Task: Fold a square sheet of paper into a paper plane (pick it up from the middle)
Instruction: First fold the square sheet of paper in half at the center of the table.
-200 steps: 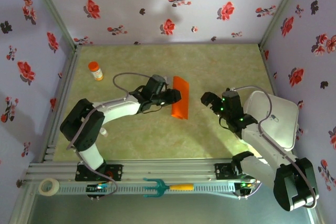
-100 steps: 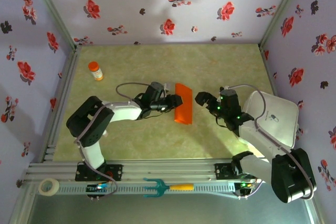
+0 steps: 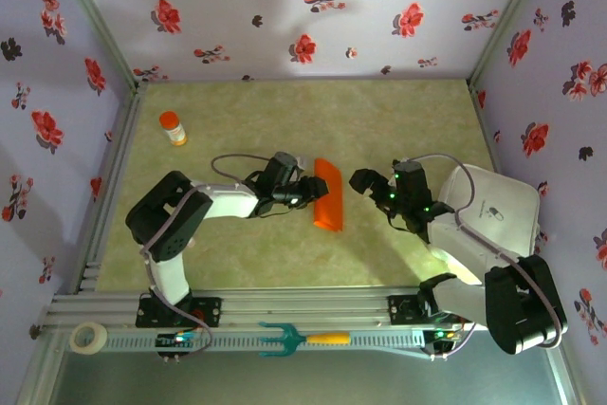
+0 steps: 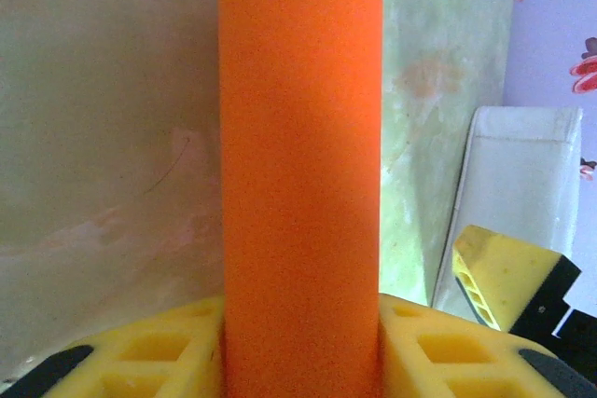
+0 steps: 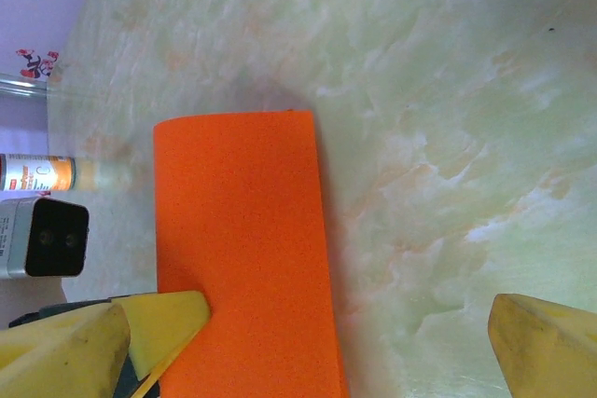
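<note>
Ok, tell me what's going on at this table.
The left gripper is clamped on the orange sheet of paper, already folded into a narrow strip, near the middle of the table. The right gripper sits open just to its right, facing the paper but not gripping it. No plane shape yet.

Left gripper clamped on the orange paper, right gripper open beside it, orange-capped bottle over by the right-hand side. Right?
Not quite. The orange-capped bottle stands at the far left of the scene, not the right; the top external view shows it. The rest holds: the left gripper is clamped on the orange paper, and the right gripper is open beside it.
</note>
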